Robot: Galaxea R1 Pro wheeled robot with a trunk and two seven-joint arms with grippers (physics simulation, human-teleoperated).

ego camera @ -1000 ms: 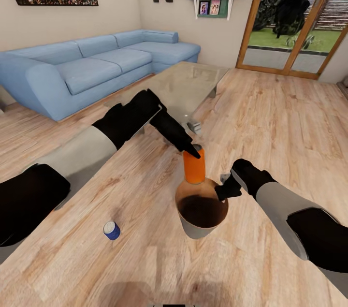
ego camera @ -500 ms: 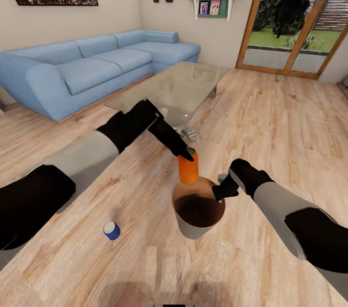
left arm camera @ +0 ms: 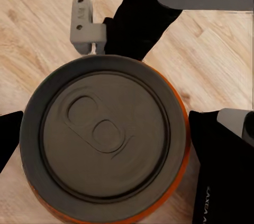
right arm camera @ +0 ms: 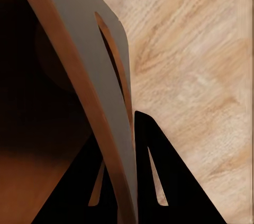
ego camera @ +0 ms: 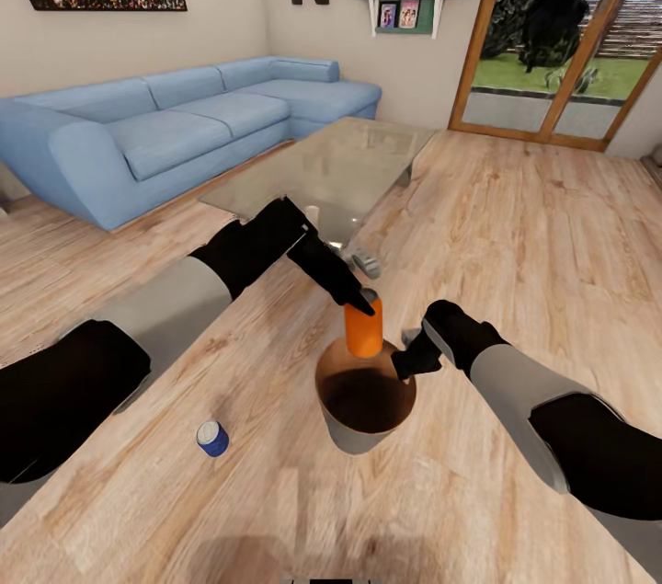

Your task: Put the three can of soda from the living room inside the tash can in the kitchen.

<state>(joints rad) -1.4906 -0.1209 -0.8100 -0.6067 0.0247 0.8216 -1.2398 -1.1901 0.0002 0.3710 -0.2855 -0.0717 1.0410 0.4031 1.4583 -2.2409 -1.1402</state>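
Left end effector (ego camera: 366,301) clamped on the grey metal top of an orange soda can (ego camera: 364,332), fingers at either side of the lid in the left wrist view (left arm camera: 106,144). Can upright, long axis vertical, hanging over the far rim of the trash can (ego camera: 342,433), lower end apparently at or just below rim height. Bin mouth directly beneath and slightly nearer than the can, so the coming move looks like a short shift toward the near side and a release straight down. Right end effector (ego camera: 407,361) pinched on the bin's right rim, one finger inside and one outside the thin wall (right arm camera: 100,102), steadying the bin; left arm clearly the one to finish the drop. Bin round and tapering, smooth grey outside, brown wood-toned inside, interior dark, contents impossible to make out. Blue soda can (ego camera: 212,439) standing upright on the plank floor (ego camera: 515,225), well apart to the left of the bin and nearer, closest to the left arm. A small grey piece (ego camera: 367,265), part of the left gripper, showing by the near edge of the glass table (ego camera: 331,166), just beyond the left wrist. Blue fabric sofa (ego camera: 175,129) at far left, pale wood grain underfoot, still the living room, not the kitchen.
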